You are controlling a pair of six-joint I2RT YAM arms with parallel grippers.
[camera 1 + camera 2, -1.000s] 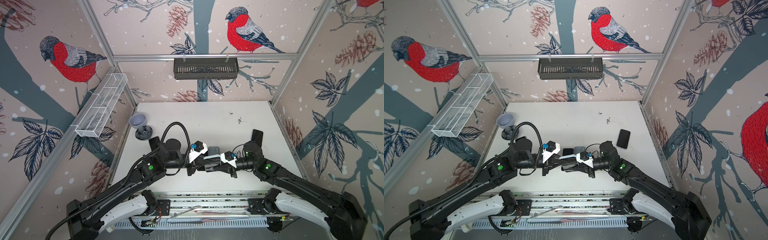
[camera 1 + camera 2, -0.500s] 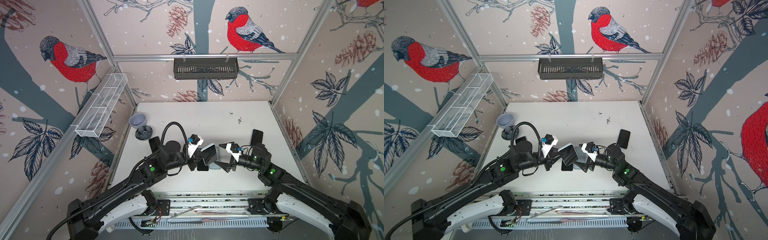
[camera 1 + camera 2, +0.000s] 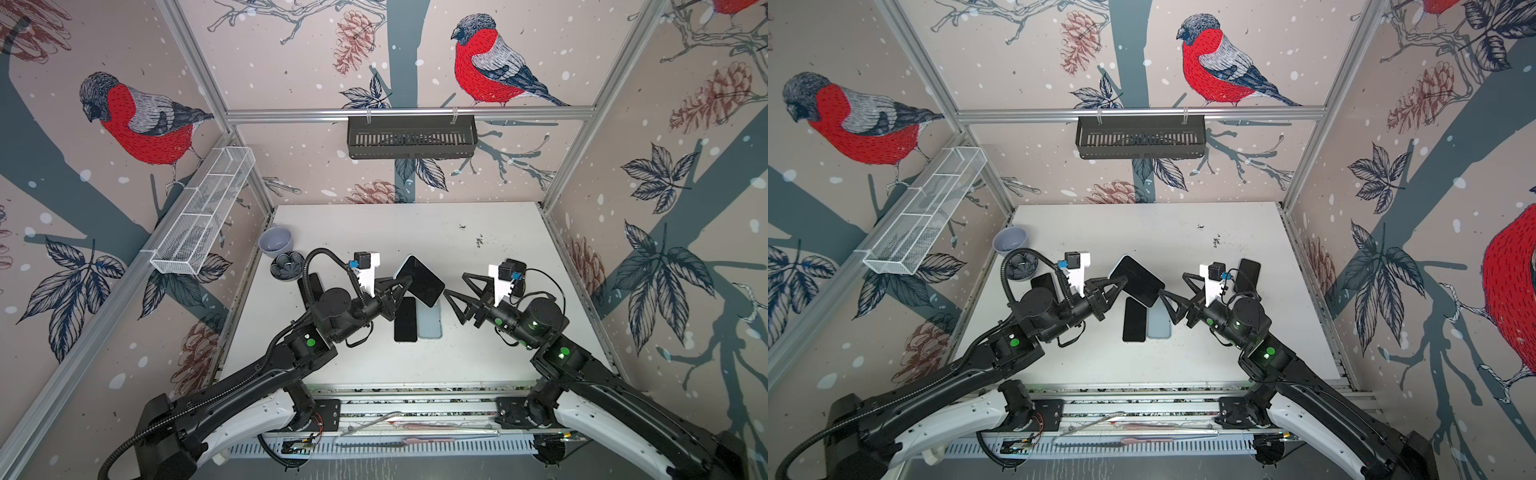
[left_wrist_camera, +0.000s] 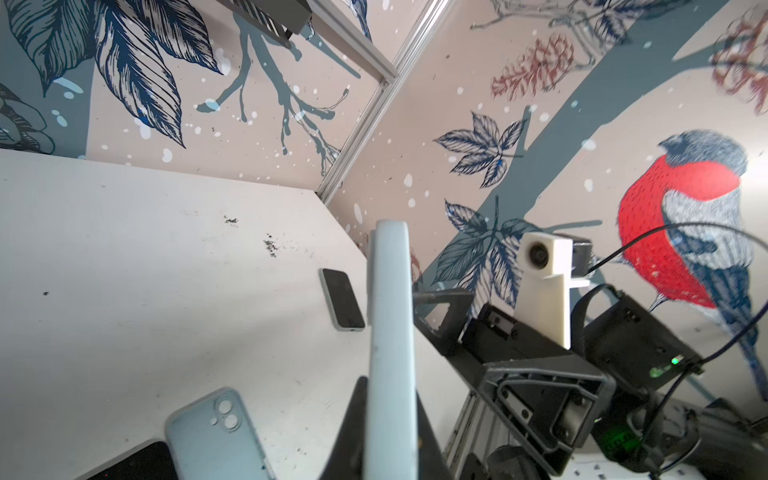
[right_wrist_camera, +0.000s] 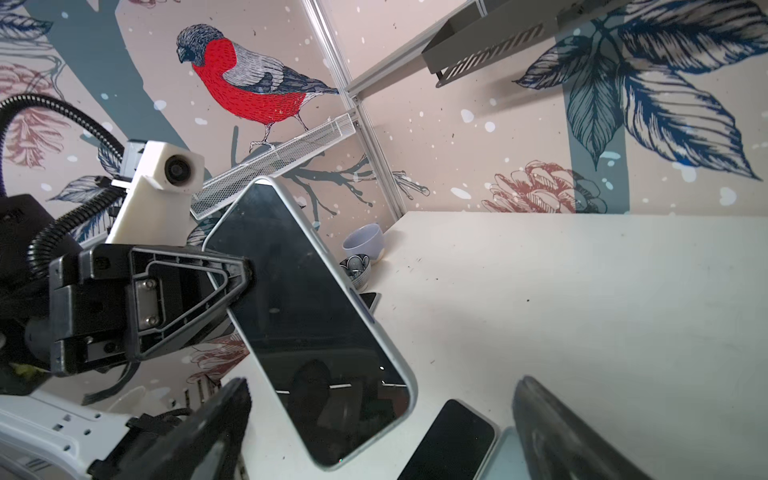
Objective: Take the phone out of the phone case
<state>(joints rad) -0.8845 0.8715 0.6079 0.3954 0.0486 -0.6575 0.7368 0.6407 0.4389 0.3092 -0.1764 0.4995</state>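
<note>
A phone (image 3: 419, 280) with a black screen sits in a pale blue phone case and hangs tilted above the middle of the table. My left gripper (image 3: 404, 286) is shut on one long edge of it. The left wrist view shows the case's edge (image 4: 390, 332) rising between the two fingers. My right gripper (image 3: 456, 284) stands wide open just right of the phone, apart from it. In the right wrist view the screen (image 5: 307, 316) faces that camera, with the gripper's fingers (image 5: 548, 432) spread to either side. Both top views show this; the phone (image 3: 1138, 280) is clear of the right gripper (image 3: 1173, 284).
Under the held phone a black phone (image 3: 405, 319) and a pale blue item with camera cut-outs (image 3: 430, 322) lie side by side. More phones lie at right (image 3: 1249, 274) and left (image 3: 1043, 283). A lilac bowl (image 3: 275, 241) and a dark bowl (image 3: 286, 266) stand far left.
My right gripper has let go of the phone, opened wide and drawn back to the right. My left gripper has lifted and tilted the cased phone up off the table.
</note>
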